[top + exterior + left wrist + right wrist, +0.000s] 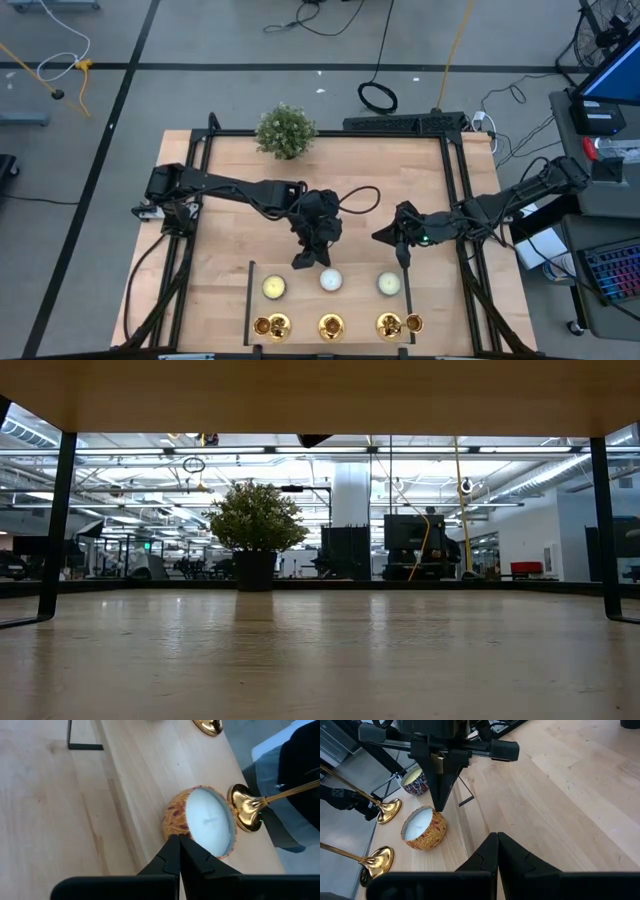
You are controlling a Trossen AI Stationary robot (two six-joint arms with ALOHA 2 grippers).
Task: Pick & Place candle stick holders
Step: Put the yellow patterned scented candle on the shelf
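Three gold candlestick holders (271, 325) (331, 326) (390, 324) stand on their round bases in a row along the table's near edge. Two also show in the right wrist view (387, 810) (375, 860). My left gripper (303, 264) is shut, pointing down at the far rim of the middle candle (207, 822), which has a holder (245, 812) just on its near side. My right gripper (403, 262) is shut and empty, a little to the far side of the right candle (389, 284). My left gripper has its shut fingertips (175, 842) right at the middle candle's rim (172, 827), coming from above and the far side. I cannot tell whether they touch it.
Three round candles (274, 287) (331, 280) (389, 284) sit in a row just beyond the holders, between two thin black bars (250, 300) (410, 305). A bushy potted plant (286, 130) stands at the far edge. Bare wood (380, 170) lies in the table's far half.
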